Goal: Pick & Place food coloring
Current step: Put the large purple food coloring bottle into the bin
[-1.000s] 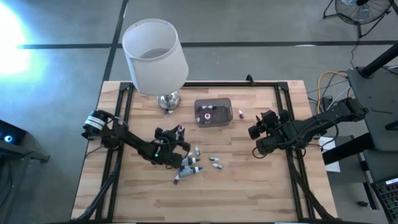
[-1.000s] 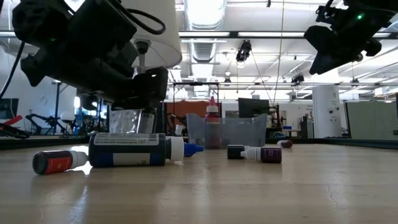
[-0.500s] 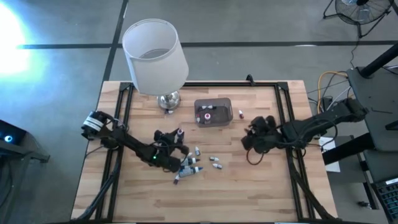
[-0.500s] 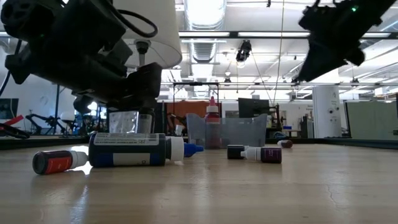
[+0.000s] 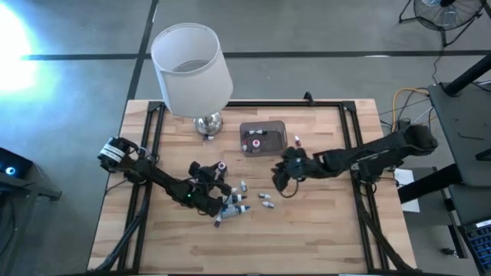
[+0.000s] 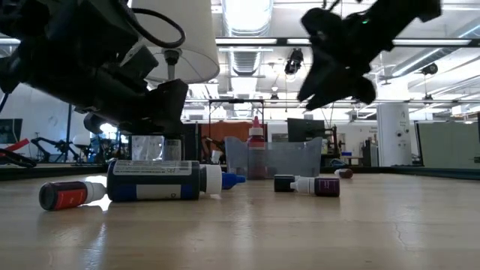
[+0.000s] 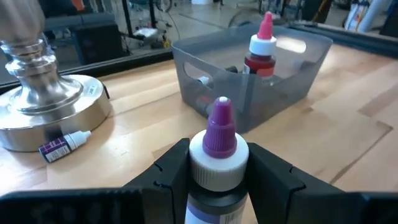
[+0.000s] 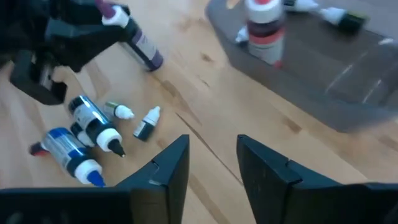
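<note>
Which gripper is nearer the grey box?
Right. The right gripper hovers just beside the grey box, empty; the left gripper, holding a purple-capped bottle, sits farther off.

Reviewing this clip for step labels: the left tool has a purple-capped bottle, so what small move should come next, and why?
Probably carry it toward the grey box and lower it inside. The left tool is shut on the purple-capped bottle, held upright and clear of the table, and the box ahead already holds a red-capped bottle. The right tool hangs open nearby, holding nothing.

Lamp [image 5: 192, 73] crowds box [image 5: 263, 139]; bare table [image 5: 307, 238] near edge.
</note>
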